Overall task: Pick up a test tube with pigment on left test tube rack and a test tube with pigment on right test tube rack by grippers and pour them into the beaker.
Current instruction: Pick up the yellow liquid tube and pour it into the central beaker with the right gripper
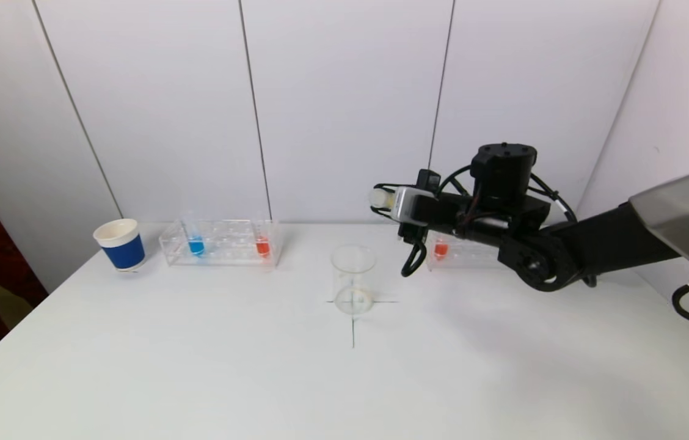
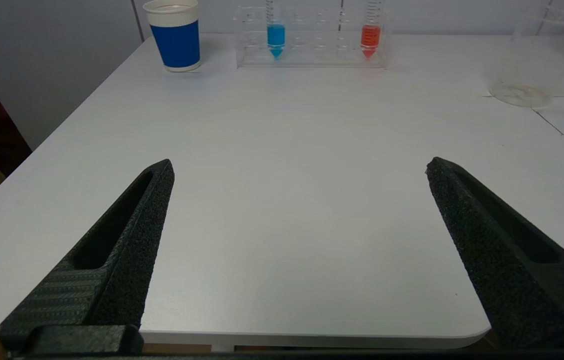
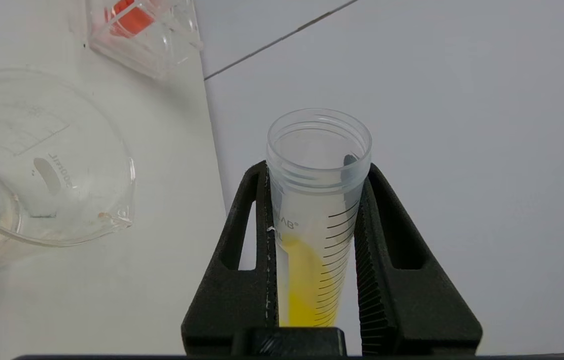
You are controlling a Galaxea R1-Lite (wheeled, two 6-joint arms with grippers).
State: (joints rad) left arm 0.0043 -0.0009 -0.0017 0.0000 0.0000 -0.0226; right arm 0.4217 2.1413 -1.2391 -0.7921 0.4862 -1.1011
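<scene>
My right gripper is shut on a clear test tube holding yellow pigment. It carries the tube tilted near level, above and just right of the empty glass beaker. The tube's open mouth points toward the beaker side. The beaker also shows in the right wrist view. The left rack holds a blue tube and a red tube. The right rack holds a red tube. My left gripper is open and empty over the table's near left edge, out of the head view.
A blue and white paper cup stands left of the left rack. The beaker sits on a black cross drawn on the white table. A white panelled wall stands close behind the racks.
</scene>
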